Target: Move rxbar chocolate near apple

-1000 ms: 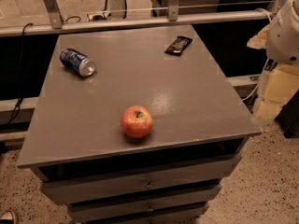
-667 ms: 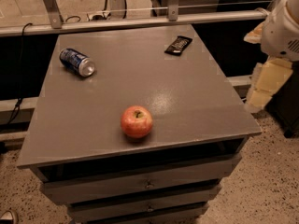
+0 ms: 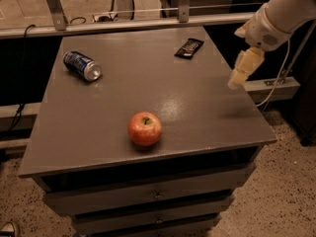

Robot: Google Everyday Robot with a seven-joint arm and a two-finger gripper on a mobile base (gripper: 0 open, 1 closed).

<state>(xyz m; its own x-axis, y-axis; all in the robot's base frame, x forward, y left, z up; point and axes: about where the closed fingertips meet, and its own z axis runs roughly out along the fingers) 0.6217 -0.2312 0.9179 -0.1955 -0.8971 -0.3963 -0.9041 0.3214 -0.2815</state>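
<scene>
The rxbar chocolate (image 3: 189, 48) is a small black bar lying flat near the far right corner of the grey table top (image 3: 148, 93). The apple (image 3: 145, 128) is red-orange and sits near the front middle of the table. My gripper (image 3: 239, 73) hangs from the white arm at the right, above the table's right edge, in front of and to the right of the bar and well apart from both things. It holds nothing.
A blue soda can (image 3: 82, 65) lies on its side at the far left of the table. The table is a cabinet with drawers (image 3: 153, 196) below. A metal rail (image 3: 128, 24) runs behind it. A cable (image 3: 274, 85) hangs at the right.
My arm and gripper have moved down and left, from beside the table's right front corner to over its right edge. The bar, apple and can have not moved.
</scene>
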